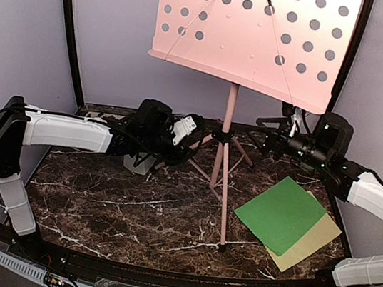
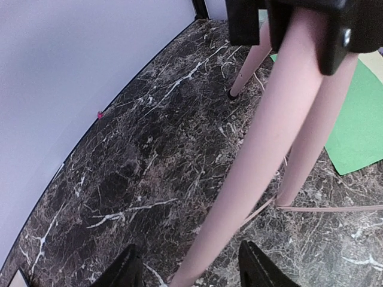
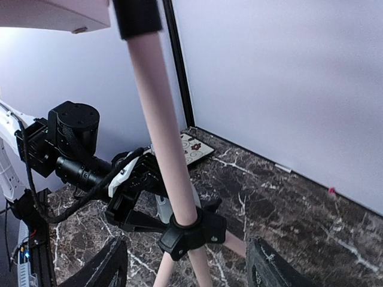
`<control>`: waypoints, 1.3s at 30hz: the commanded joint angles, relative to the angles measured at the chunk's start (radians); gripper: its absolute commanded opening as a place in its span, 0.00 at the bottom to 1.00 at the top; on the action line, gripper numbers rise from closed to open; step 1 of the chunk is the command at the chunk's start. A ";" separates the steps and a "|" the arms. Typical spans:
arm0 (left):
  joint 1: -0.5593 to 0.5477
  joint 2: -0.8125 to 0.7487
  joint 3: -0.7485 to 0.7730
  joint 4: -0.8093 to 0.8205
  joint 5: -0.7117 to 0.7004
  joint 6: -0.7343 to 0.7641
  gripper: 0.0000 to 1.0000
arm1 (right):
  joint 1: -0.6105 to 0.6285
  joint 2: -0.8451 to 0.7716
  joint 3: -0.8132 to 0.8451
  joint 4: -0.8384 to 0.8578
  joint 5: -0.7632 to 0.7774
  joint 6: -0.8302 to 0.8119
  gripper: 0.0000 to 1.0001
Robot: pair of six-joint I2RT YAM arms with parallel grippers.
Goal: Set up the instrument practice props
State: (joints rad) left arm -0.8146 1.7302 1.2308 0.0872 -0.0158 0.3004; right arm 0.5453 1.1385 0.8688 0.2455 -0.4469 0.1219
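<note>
Left fingers wide astride one stand leg, right fingers wide short of pole, two pages

Top of the stand desk beyond the frame — metronome mostly behind the left arm.

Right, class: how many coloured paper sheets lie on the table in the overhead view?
2. A green sheet lies right of the stand, overlapping a pale-yellow sheet showing at its right and near edges. More could be hidden underneath.
</note>
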 commanded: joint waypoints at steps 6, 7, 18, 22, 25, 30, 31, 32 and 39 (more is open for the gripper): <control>-0.003 0.056 0.075 0.011 -0.020 0.063 0.46 | 0.083 0.048 -0.097 0.015 0.100 0.216 0.65; -0.004 0.059 0.078 0.014 -0.019 0.064 0.44 | 0.100 0.066 -0.089 0.006 0.110 0.217 0.65; -0.003 0.081 0.109 0.011 -0.041 0.081 0.25 | 0.186 0.189 -0.054 -0.057 0.242 0.271 0.62; -0.003 0.083 0.108 0.007 -0.054 0.084 0.19 | 0.203 0.225 -0.037 -0.061 0.249 0.280 0.55; -0.003 0.081 0.105 0.006 -0.069 0.085 0.14 | 0.214 0.249 -0.018 -0.068 0.273 0.282 0.47; -0.003 0.080 0.099 0.017 -0.104 0.089 0.08 | 0.220 0.272 0.012 -0.079 0.319 0.278 0.21; -0.003 0.080 0.098 0.020 -0.113 0.092 0.07 | 0.220 0.276 0.018 -0.079 0.324 0.275 0.16; -0.003 0.080 0.097 0.022 -0.126 0.096 0.06 | 0.223 0.282 0.024 -0.082 0.328 0.271 0.10; 0.001 0.069 0.078 0.046 -0.209 0.156 0.00 | 0.230 0.312 0.055 -0.086 0.354 0.259 0.00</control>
State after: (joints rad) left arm -0.8234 1.8206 1.3083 0.0990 -0.1322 0.4610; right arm 0.7792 1.4300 0.8883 0.1558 -0.1623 0.3721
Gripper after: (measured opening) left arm 0.153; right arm 0.109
